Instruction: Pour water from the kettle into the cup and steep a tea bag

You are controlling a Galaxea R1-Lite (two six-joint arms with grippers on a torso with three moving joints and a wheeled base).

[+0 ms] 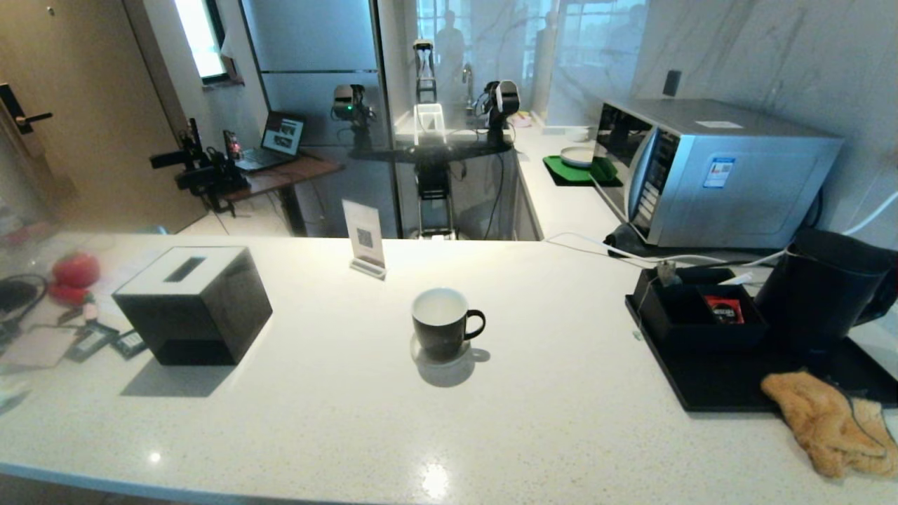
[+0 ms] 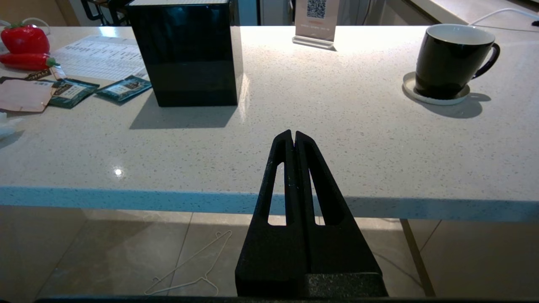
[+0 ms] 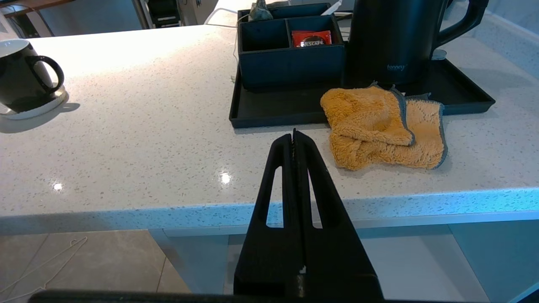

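We take the cup (image 1: 440,323) as our landmark, upright on a white coaster (image 2: 436,94) mid-counter (image 1: 337,414). Well to its left stands a black box (image 1: 193,303), with sachets (image 2: 123,88) beyond that. Our left gripper (image 2: 293,135) hangs off the counter edge nearest us, fingers pressed together. Our right gripper (image 3: 294,135) does likewise, also closed on nothing. Well right of the cup, the kettle (image 1: 821,287) stands on a black tray (image 1: 708,382), a yellow cloth (image 3: 381,126) lying over the tray's near edge.

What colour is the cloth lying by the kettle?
The cloth is orange-yellow with a grey edge trim, seen best in the right wrist view, partly on the black tray.
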